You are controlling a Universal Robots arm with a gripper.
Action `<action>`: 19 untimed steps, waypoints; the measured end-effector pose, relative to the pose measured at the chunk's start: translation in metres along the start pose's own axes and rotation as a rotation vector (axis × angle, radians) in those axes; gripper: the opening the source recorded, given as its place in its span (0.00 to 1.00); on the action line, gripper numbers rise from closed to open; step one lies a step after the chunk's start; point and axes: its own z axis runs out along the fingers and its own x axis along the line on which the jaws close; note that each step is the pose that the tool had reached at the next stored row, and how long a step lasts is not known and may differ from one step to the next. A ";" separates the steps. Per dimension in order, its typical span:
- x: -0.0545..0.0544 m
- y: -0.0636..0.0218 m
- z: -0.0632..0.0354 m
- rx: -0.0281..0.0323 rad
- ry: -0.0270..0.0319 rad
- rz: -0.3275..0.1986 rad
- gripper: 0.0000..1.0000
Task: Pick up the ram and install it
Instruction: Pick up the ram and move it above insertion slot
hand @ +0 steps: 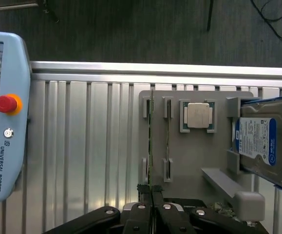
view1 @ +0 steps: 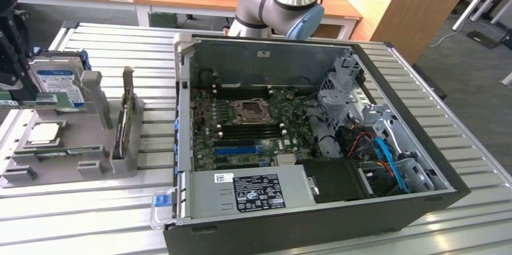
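A long, narrow green circuit-board ram stick (hand: 150, 136) is seen clamped at its upper edge between the black fingers (hand: 145, 214) of the gripper (hand: 152, 192), which are drawn tight on the thin board. The ram is held on edge, flat faces upright, over the grey plastic holder (hand: 194, 161) on the slatted metal counter (hand: 82, 146). Its long axis is set parallel to the counter's slats. In the exterior view the ram (view1: 48, 102) is shown running left to right across the lower part of a blue-labelled silver hard drive (view1: 57, 81), which is propped at a tilt. Whether the stick's lower edge is clear of the holder's slot cannot be told. A second green stick (hand: 167, 141) is seen on edge just beside it, parallel, in the neighbouring slot. A square silver CPU chip (hand: 198, 115) is seated flat between that stick and the drive. A pale blue teach pendant with a red button (hand: 4, 161) is seen well apart at the counter's side. To the exterior view's right of the holder, an open black computer case (view1: 280, 234) is laid on its side with its green motherboard (view1: 228, 141) exposed. The case's wall stands between holder and board
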 end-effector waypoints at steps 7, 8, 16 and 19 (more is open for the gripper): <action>0.000 -0.0003 -0.0133 0.0000 0.0000 0.000 0.12; 0.000 -0.0004 -0.0150 0.0001 -0.0001 0.000 0.12; 0.001 -0.0005 -0.0238 0.0002 -0.0001 0.000 0.12; 0.001 -0.0005 -0.0239 0.0000 -0.0002 0.000 0.12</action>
